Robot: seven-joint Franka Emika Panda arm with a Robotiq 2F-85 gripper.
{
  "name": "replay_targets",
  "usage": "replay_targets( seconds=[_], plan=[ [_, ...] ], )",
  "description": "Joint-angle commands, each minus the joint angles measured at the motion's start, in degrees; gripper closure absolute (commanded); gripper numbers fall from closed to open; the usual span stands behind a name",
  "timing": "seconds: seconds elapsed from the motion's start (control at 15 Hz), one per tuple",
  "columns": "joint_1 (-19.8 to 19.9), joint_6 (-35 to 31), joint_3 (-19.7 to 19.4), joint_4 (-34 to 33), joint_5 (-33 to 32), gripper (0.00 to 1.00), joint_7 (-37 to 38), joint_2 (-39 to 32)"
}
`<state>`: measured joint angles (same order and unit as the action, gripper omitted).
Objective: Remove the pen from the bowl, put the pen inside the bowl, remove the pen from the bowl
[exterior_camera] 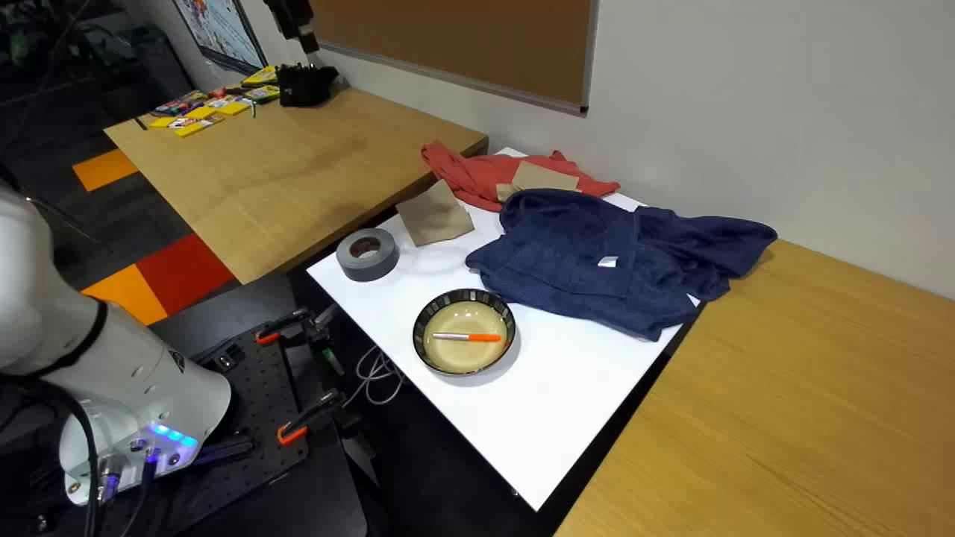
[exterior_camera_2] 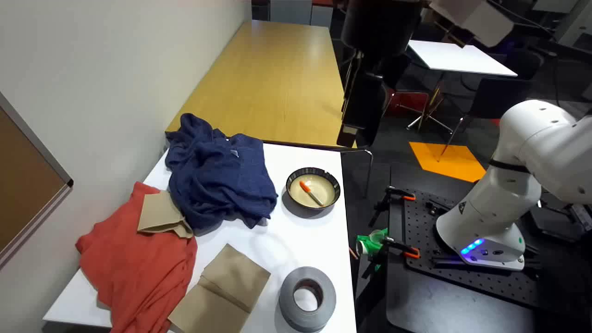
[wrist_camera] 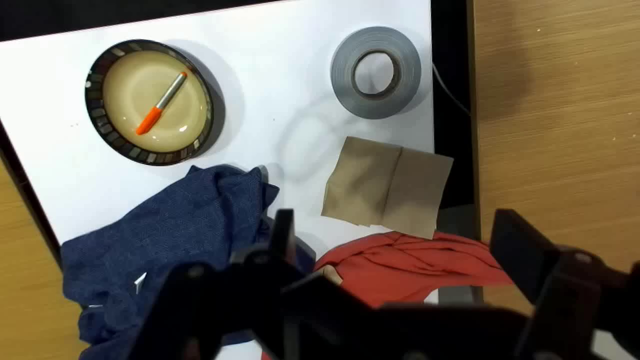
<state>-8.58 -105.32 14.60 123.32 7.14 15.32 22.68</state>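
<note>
The bowl has a dark patterned rim and tan interior. It stands on the white table in both exterior views, bowl [exterior_camera: 464, 359] and bowl [exterior_camera_2: 325, 183], and at the upper left of the wrist view, bowl [wrist_camera: 131, 75]. The pen, with an orange cap and silvery barrel, lies inside the bowl: pen [exterior_camera: 468, 337], pen [exterior_camera_2: 311, 193], pen [wrist_camera: 161, 104]. My gripper [wrist_camera: 395, 217] is open with nothing between its fingers. It is high above the table, apart from bowl and pen. It shows dark at the top of an exterior view [exterior_camera_2: 349, 132], partly blurred.
A grey tape roll [wrist_camera: 376, 73] lies near the bowl. A brown paper piece [wrist_camera: 387, 186], a dark blue cloth [exterior_camera: 597, 257] and a red cloth [exterior_camera_2: 143, 259] lie on the white table [exterior_camera: 537, 418]. Wooden tables [exterior_camera: 806, 403] adjoin it. A wall [exterior_camera: 746, 112] stands behind.
</note>
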Motion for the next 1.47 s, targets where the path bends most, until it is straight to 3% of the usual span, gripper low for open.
replay_targets(
  seconds=[0.0,0.73,1.4],
  plan=[
    [-0.4,0.1,-0.3,-0.1,-0.2,0.0,0.1,-0.1],
    [2.7,-4.3,-1.7,2.5,-3.0,0.0,3.7,0.0],
    [8.7,-17.4,-6.8,11.6,-5.2,0.0,8.2,-2.2]
  ],
)
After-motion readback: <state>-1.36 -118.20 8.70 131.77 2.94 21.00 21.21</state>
